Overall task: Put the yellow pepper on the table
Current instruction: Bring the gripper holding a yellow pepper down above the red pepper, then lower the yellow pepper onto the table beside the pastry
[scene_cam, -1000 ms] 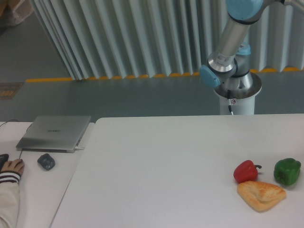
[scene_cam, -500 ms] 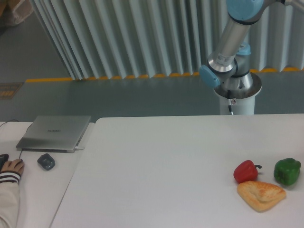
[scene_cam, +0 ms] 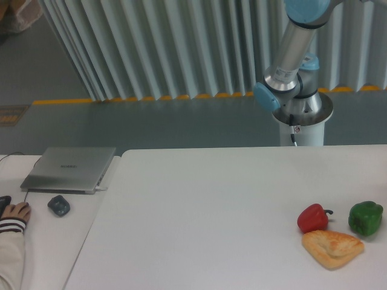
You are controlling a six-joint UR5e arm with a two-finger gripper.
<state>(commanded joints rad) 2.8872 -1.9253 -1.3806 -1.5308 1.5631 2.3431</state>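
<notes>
almost nothing changes on the table (scene_cam: 211,205) compared with a second ago: the red pepper (scene_cam: 312,218), the green pepper (scene_cam: 365,217) and the tan pastry (scene_cam: 332,248) lie in the same places near the right edge. only the robot arm (scene_cam: 294,51) shifts a little, its upper joint sits slightly higher and more to the left than before. i judge the arm is just starting or continuing a move somewhere outside the view, so the task is not visibly advanced.

the yellow pepper is not visible anywhere; it is not on the table, and it may be held out of view, but i cannot confirm this. the gripper is out of view past the right edge of the picture, so i cannot tell whether it is open, closed or holding something. at the left, on the smaller desk, a closed grey laptop (scene_cam: 69,169), a dark mouse (scene_cam: 58,205) and a person's hand (scene_cam: 15,212) appear.
</notes>
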